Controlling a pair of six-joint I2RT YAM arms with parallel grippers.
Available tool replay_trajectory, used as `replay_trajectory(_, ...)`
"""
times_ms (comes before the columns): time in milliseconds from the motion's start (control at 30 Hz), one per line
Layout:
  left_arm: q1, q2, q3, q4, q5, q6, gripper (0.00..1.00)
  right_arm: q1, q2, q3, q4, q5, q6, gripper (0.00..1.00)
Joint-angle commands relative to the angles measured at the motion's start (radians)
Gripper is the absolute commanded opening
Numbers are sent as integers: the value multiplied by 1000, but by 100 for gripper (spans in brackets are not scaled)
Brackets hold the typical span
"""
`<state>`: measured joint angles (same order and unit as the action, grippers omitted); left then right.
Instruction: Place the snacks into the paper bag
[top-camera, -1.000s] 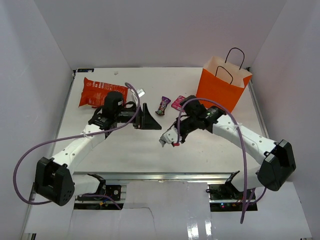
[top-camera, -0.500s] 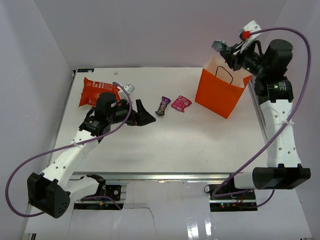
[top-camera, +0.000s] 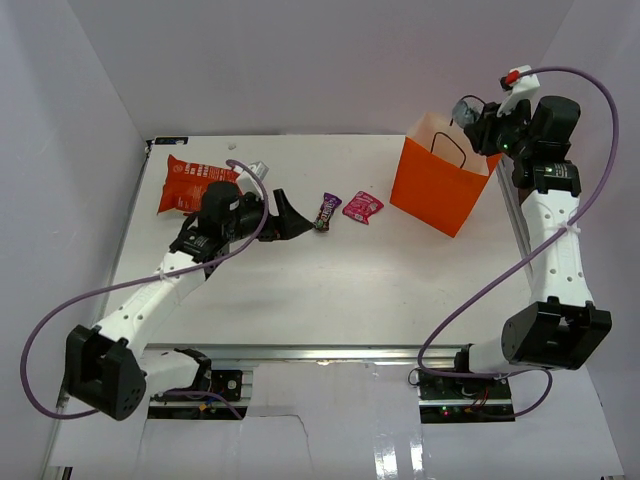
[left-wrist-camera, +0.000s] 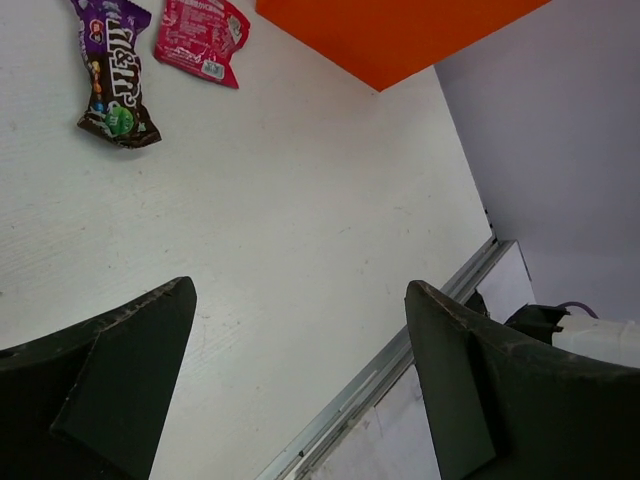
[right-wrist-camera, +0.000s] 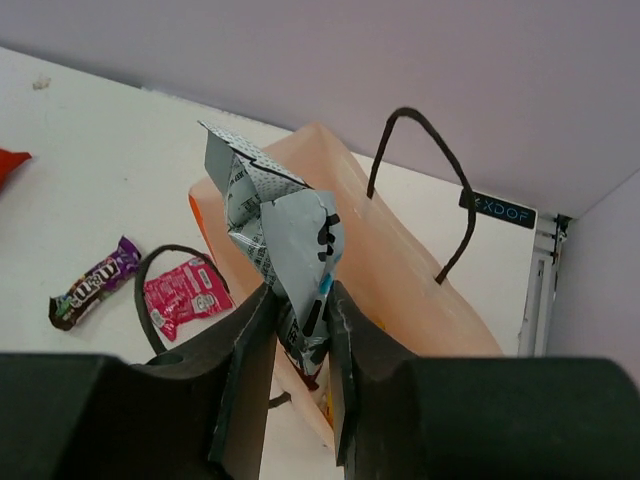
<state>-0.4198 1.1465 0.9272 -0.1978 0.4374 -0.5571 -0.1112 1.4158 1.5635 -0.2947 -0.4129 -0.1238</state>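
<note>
Right gripper (right-wrist-camera: 300, 305) is up from mid-desk now, pinching a silver wrapper (right-wrist-camera: 265, 215) over the far-right corner's paper bag (right-wrist-camera: 400, 270); drop looks next.

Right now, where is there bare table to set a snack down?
Bare: the wide middle stretch of table from the purple wrapper, pink wrapper and paper bag down to the near rail. Crowded: back-left, where the left hand sits between chip bag and purple wrapper.
</note>
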Motion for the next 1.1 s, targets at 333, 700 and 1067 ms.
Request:
replay_trajectory(333, 3, 447, 272, -12, -41, 131, 95, -113, -11, 46, -32, -116, -4, 79)
replay_trajectory(700, -48, 806, 566, 68, -208, 308, 94, -171, -282, -218, -382, -609, -599, 89)
replay_trajectory(1067, -96, 1092, 828, -117, -419, 416, 68, -173, -353, -356, -547, -619, -728, 87)
